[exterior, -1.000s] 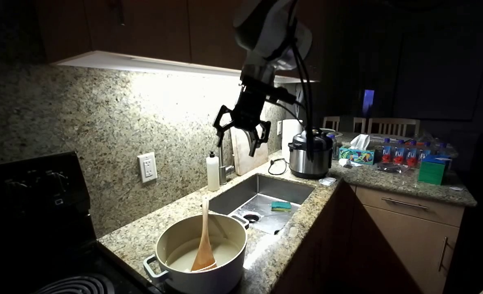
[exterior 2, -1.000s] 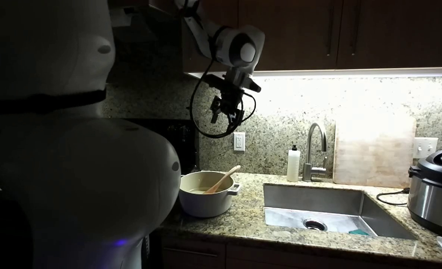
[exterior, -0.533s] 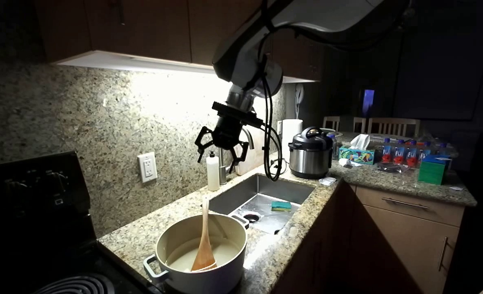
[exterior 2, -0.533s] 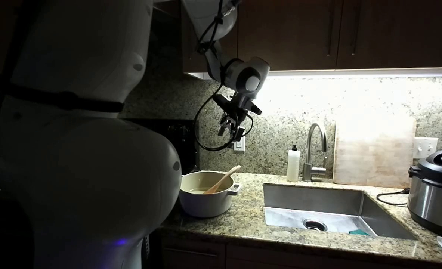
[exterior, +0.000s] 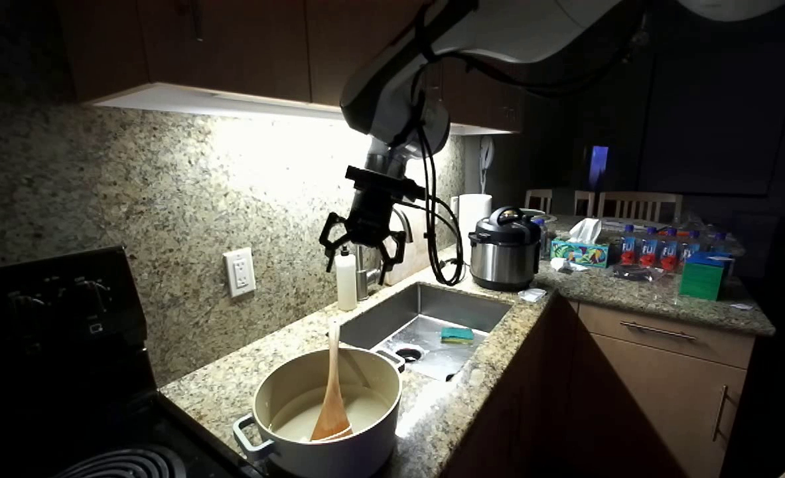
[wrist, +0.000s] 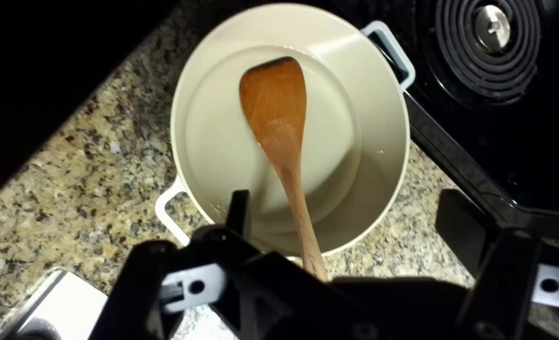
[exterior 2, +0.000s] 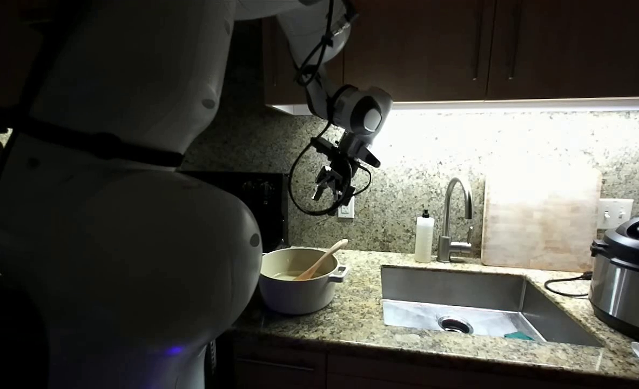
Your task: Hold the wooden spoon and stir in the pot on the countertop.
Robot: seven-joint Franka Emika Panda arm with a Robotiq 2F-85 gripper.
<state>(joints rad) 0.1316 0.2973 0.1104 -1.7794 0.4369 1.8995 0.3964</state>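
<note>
The wooden spoon (exterior: pixel 332 401) leans in the cream pot (exterior: pixel 346 458), bowl in the shallow liquid and handle over the rim. Both show in an exterior view, the spoon (exterior 2: pixel 322 261) and pot (exterior 2: pixel 297 298). The pot stands on the granite countertop (exterior: pixel 223 388) beside the stove. My gripper (exterior: pixel 357 273) is open and empty, pointing down, well above the spoon's handle end. In the wrist view the spoon (wrist: pixel 279 113) runs down between the wide-apart fingers (wrist: pixel 350 219), touching neither; its handle end is hidden behind the gripper body.
A steel sink (exterior 2: pixel 454 289) lies beside the pot. A soap bottle (exterior: pixel 346 280) and faucet (exterior 2: pixel 449 216) stand behind it. A black stove (wrist: pixel 501 141) borders the pot. Upper cabinets (exterior 2: pixel 416 48) overhang. A steel-and-black cooker (exterior: pixel 505 255) stands farther along.
My gripper has come down and shifted toward the backsplash, mostly in the earlier half second; since then it has moved only slightly. It stays open. The spoon and pot have not moved.
</note>
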